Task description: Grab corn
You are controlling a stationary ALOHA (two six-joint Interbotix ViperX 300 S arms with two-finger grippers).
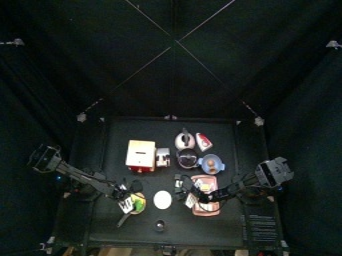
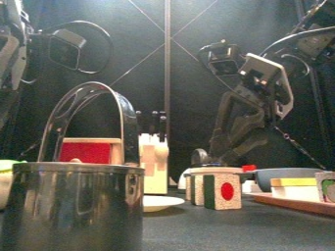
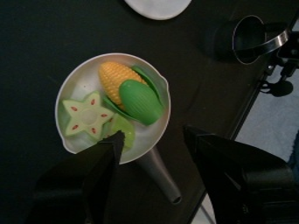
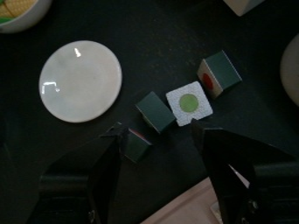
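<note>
The corn (image 3: 126, 84), a yellow cob with bright green husk leaves, lies in a small white pan (image 3: 79, 75) beside a green star-shaped slice (image 3: 84, 116). In the top view the corn (image 1: 136, 206) is at the table's front left. My left gripper (image 3: 163, 179) hangs open above the pan's handle, a little short of the corn, and holds nothing; in the top view it (image 1: 124, 196) is right by the pan. My right gripper (image 4: 163, 179) is open and empty over small picture blocks (image 4: 187, 101) beside a white round disc (image 4: 82, 82).
A beige box (image 1: 140, 153) stands at the table's middle left, with a kettle and a bowl to its right. A metal pot (image 2: 72, 208) stands close at the front edge. A pink tray (image 1: 206, 190) lies under the right gripper. The white disc (image 1: 163, 200) lies between the grippers.
</note>
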